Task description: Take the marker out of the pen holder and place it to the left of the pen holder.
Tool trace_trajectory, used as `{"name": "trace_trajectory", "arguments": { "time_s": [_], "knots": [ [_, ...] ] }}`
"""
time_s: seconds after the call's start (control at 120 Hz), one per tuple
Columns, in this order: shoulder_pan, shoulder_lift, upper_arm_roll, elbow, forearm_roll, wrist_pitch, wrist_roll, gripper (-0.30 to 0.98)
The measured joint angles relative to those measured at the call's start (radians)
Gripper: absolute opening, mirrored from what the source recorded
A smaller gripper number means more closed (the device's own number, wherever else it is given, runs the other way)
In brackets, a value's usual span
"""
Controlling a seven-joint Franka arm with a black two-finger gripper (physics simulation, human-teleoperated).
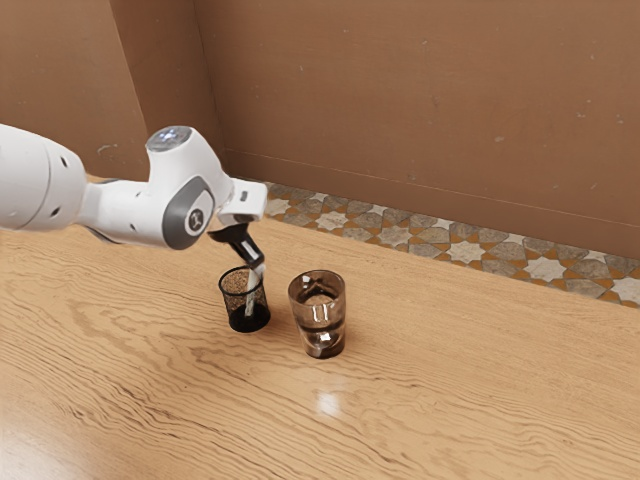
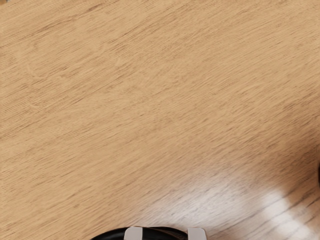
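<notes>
My gripper (image 1: 258, 268) is at the mouth of the black mesh pen holder (image 1: 238, 312), near the upper end of the pale marker (image 1: 251, 303). The marker leans inside the holder with its lower part behind the mesh. In the wrist view the two pale tips of my gripper (image 2: 165, 234) stand apart at the lower edge, and the dark rim of the pen holder (image 2: 111, 234) curves beneath them. Whether the marker lies between the fingers is hard to make out.
A brownish transparent glass (image 1: 319, 315) stands beside the pen holder, toward the exterior view's right. Both rest on the wooden table (image 1: 440, 390). A brown wall (image 1: 420, 110) and a patterned tile floor (image 1: 460, 250) lie beyond the table's far edge.
</notes>
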Motion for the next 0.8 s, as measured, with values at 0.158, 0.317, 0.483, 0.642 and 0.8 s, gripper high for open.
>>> {"name": "trace_trajectory", "arguments": {
  "time_s": [0.158, 0.317, 0.483, 0.642, 0.8],
  "knots": [
    [-0.007, -0.114, 0.006, -0.029, 0.036, 0.009, -0.007, -0.08],
    [0.018, -0.302, -0.001, -0.032, 0.133, -0.035, -0.029, -0.09],
    [0.157, -0.257, 0.0, 0.125, 0.251, -0.295, -0.089, -0.1],
    [0.265, -0.043, 0.003, 0.259, 0.285, -0.569, -0.137, -0.09],
    [0.308, 0.133, 0.002, 0.343, 0.278, -0.796, -0.166, -0.08]
  ]
}}
